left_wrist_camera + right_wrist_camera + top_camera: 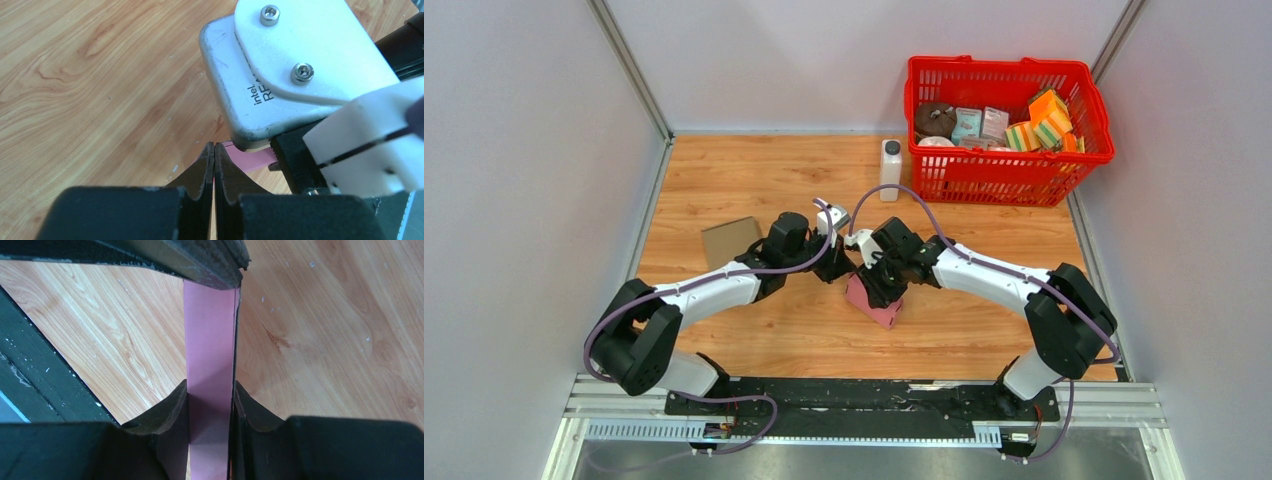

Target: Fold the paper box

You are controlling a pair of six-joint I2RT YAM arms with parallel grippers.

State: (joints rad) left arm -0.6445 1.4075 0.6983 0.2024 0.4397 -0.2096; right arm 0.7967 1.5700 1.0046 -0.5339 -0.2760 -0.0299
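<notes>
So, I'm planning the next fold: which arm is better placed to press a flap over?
Probably left: the right gripper is clamped on the pink paper box, steadying it; the left gripper is shut on nothing visible, tips beside the box.

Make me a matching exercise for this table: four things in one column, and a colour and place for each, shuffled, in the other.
1 box
2 basket
3 bottle
4 cardboard

a white, beside the basket
b red, far right corner
c brown, flat, on the left
d pink, in the right gripper

Pairs: 1-d, 2-b, 3-a, 4-c
</notes>
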